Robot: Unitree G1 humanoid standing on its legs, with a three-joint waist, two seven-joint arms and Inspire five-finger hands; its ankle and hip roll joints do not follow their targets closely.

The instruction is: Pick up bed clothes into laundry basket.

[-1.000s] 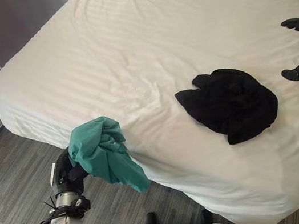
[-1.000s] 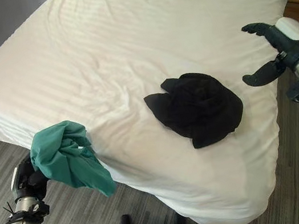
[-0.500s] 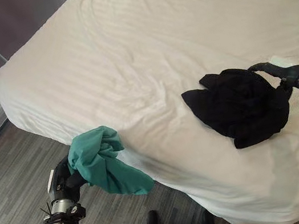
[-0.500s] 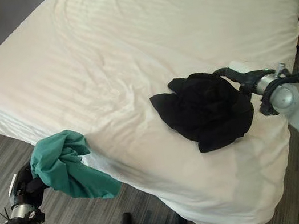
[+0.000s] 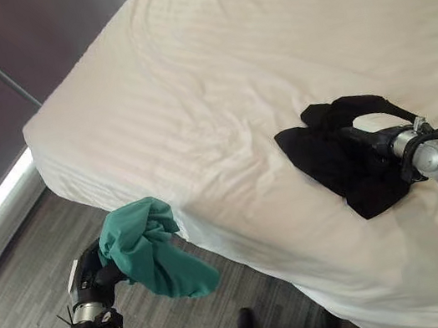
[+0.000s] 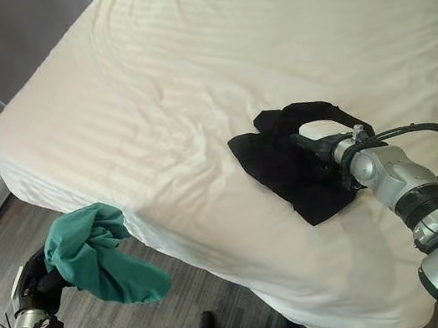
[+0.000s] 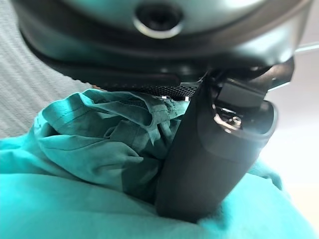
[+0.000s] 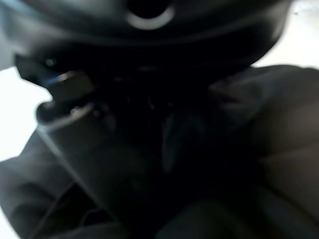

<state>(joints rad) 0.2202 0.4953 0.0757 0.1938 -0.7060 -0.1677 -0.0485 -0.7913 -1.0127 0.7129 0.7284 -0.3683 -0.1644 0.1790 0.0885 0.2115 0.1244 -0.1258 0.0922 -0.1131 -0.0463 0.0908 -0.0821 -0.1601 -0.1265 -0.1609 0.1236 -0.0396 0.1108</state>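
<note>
On the near side of the bed (image 5: pixel 214 88), your black garment (image 5: pixel 345 154) lies crumpled in a loose heap on the white sheet, close to the mattress edge. It looks soft, light and floppy, the sort of cloth that will sag and trail wherever you lift it, so take it by the thick bunched middle and not by a thin edge, or a loop may slip free. Your right hand (image 6: pixel 311 146) is buried in that heap; the fingers are lost among dark folds, and from the right wrist view you cannot tell whether they have closed on cloth or merely rest in it. A strap-like fold arches over the hand on the far side. Off the bed's near corner, low over the grey striped floor (image 5: pixel 21 292), your left hand (image 5: pixel 94 275) is curled tight round a teal garment (image 5: pixel 144 245); the left wrist view shows the thumb pressed into its folds, with a long tail hanging below. No laundry basket is to be seen, so judge both pieces as not yet delivered.
</note>
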